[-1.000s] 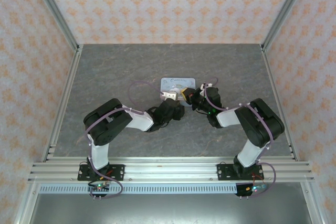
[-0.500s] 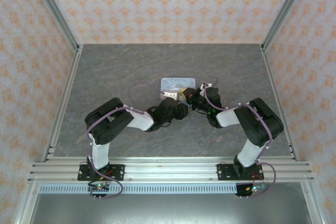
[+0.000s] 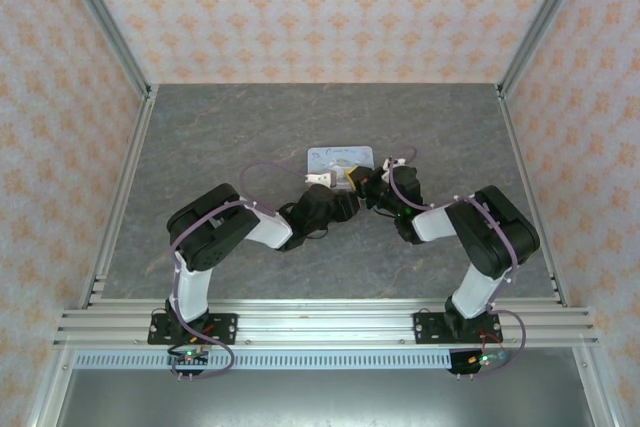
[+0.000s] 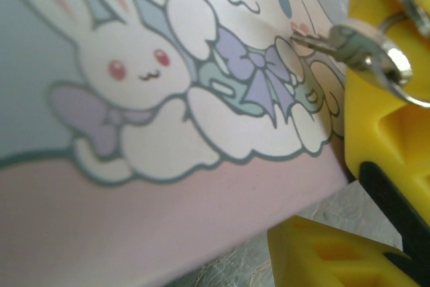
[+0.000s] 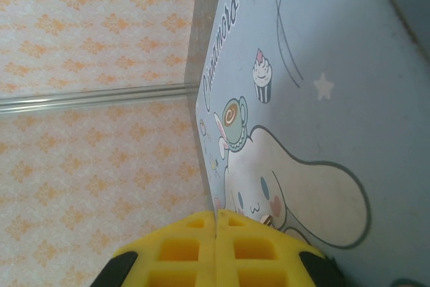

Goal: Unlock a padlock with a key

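Note:
The pastel tin box (image 3: 340,159) lies mid-table, and both grippers meet at its near edge. My right gripper (image 5: 215,225) is shut, its yellow fingers (image 4: 386,109) pinching the key (image 4: 349,45). The key is a pale metal piece on a ring, and its blade points at the box's printed side (image 4: 168,99). The key's tip (image 5: 267,219) pokes out beside the shut fingers. My left gripper (image 3: 333,193) is pressed close against the box. Its yellow fingers show at the right and low down, and its jaws stand part open. The blue padlock is hidden.
The grey stone-look table (image 3: 220,137) has bare room on every side of the box. Patterned walls and aluminium posts (image 3: 110,27) enclose it. The box lid (image 5: 316,65) lies right under the right wrist camera.
The left arm has edged forward and right toward the box. The right gripper has stayed almost still at the box's near edge, still shut on the key.

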Robot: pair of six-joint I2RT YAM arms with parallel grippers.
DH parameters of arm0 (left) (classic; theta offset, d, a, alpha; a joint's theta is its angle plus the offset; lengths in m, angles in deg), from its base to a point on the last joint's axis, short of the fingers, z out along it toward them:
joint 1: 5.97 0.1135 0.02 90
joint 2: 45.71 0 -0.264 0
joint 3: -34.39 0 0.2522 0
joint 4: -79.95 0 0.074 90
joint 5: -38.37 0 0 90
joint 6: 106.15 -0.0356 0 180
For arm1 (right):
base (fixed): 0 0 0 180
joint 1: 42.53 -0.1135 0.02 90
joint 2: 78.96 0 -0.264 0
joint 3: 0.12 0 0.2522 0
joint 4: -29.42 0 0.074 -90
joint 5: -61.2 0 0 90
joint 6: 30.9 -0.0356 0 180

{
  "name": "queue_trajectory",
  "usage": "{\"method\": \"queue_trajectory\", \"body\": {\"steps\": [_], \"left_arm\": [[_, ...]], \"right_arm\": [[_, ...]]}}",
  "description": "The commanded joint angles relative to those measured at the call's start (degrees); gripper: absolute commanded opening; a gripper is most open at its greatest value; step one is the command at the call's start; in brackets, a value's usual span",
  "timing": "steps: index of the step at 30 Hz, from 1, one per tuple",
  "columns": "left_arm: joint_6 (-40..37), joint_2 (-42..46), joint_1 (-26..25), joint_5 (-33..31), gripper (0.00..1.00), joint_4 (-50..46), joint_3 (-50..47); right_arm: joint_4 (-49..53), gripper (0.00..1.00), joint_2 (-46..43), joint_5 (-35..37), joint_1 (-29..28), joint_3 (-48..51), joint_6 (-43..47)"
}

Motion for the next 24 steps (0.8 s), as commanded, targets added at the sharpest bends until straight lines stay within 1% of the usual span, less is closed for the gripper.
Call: {"method": "queue_trajectory", "body": {"steps": [1, 10, 14, 18, 21, 24], "left_arm": [[4.8, -3.1, 0.1, 1.0, 0.46, 4.6, -1.0], [8.7, -3.4, -0.4, 1.0, 0.46, 9.0, -2.7], [11.3, -4.4, -1.8, -1.3, 0.45, 10.2, -2.9], [13.7, -5.9, -3.0, -3.9, 0.43, 11.3, -3.1], [14.6, -6.4, -3.4, -5.6, 0.40, 10.9, -3.3], [15.2, -6.2, -3.7, -7.6, 0.37, 8.6, -3.4]], "right_arm": [[0.4, 0.00, 1.3, -0.4, -0.2, 0.9, -0.4], [0.2, 0.00, 1.5, -0.5, -0.2, 0.7, -0.5], [-0.1, 0.00, 1.8, -0.5, -0.2, 0.5, -0.6], [-0.2, 0.00, 1.8, -0.6, -0.2, 0.5, -0.6], [-0.2, 0.00, 1.9, -0.5, -0.2, 0.7, -0.7], [-0.4, 0.00, 1.9, -0.6, -0.2, 0.8, -0.7]]}}
